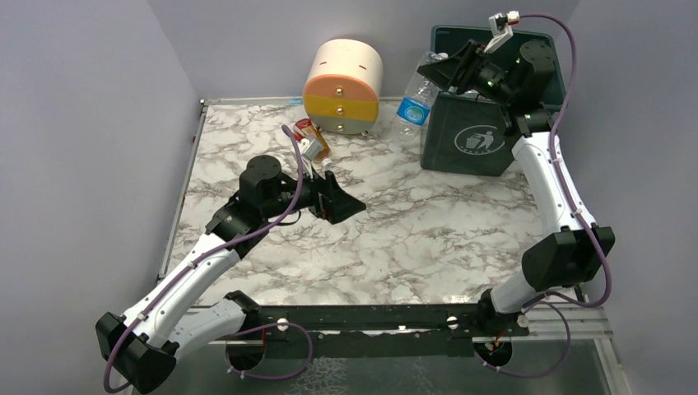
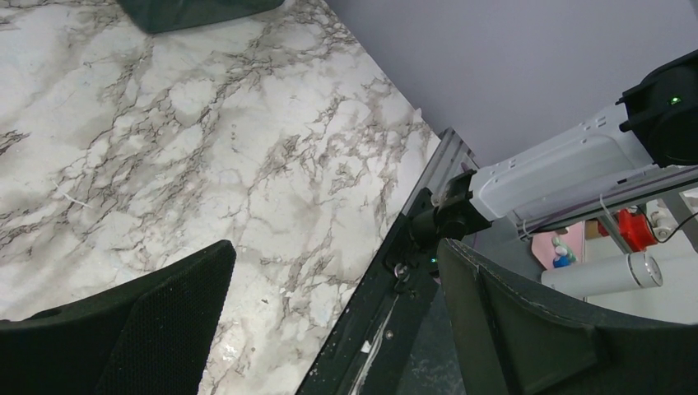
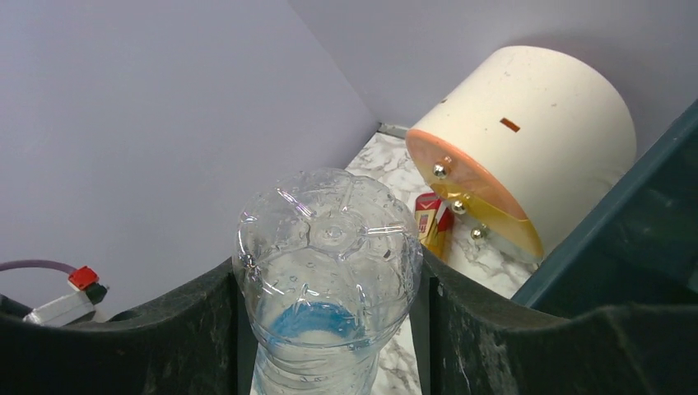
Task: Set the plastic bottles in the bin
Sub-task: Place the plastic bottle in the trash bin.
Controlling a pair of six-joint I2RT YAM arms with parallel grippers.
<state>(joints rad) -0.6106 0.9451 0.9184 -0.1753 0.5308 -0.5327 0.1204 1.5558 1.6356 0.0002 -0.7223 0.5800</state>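
Top external: R gripper (image 1: 440,72), upper right of frame, is clamped on a clear blue-label bottle (image 1: 416,99) hanging just left of the bin (image 1: 494,140) wall, prob. not over the opening yet. L gripper (image 1: 342,203) sits mid-frame over the table (image 1: 428,239), jaws spread, empty. An orange bottle (image 1: 313,141) lies upper centre near the drawer unit (image 1: 344,86). Left wrist: fingers wide apart, only marble btwn them. Right wrist: bottle base faces the lens at centre, body pinched on both sides. Looks empty, so light, thin-walled, slick; too much squeeze would buckle it. Best hold is mid-body by the label.
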